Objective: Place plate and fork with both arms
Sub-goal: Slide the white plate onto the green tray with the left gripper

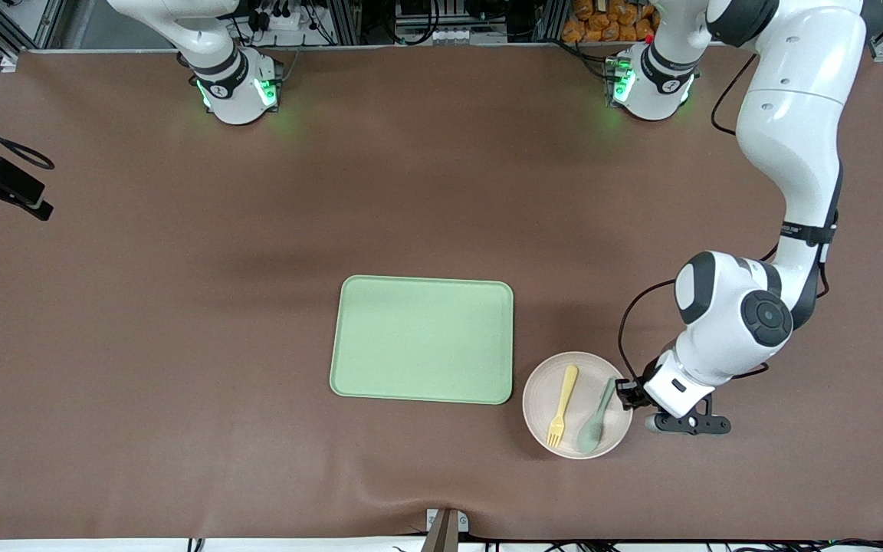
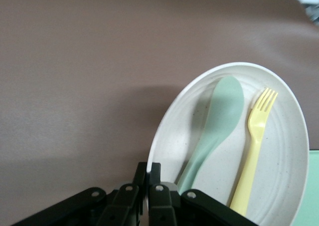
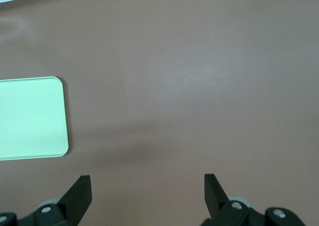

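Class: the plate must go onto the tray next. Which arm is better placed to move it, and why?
The left. Its left gripper is shut on the plate rim beside the tray. The right gripper waits open, high over bare table.

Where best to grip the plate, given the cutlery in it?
Pinch the plate rim at the edge toward the left arm's end, coming in low from there, as the left gripper does: shut on that raised lip, clear of the fork and spoon.

The right arm's black two-finger gripper (image 3: 147, 191) hangs with its fingers spread wide above a bare brown table covering (image 3: 199, 76). A flat, rectangular light-green plastic tray (image 3: 30, 118) lies on the covering, apart from the gripper.
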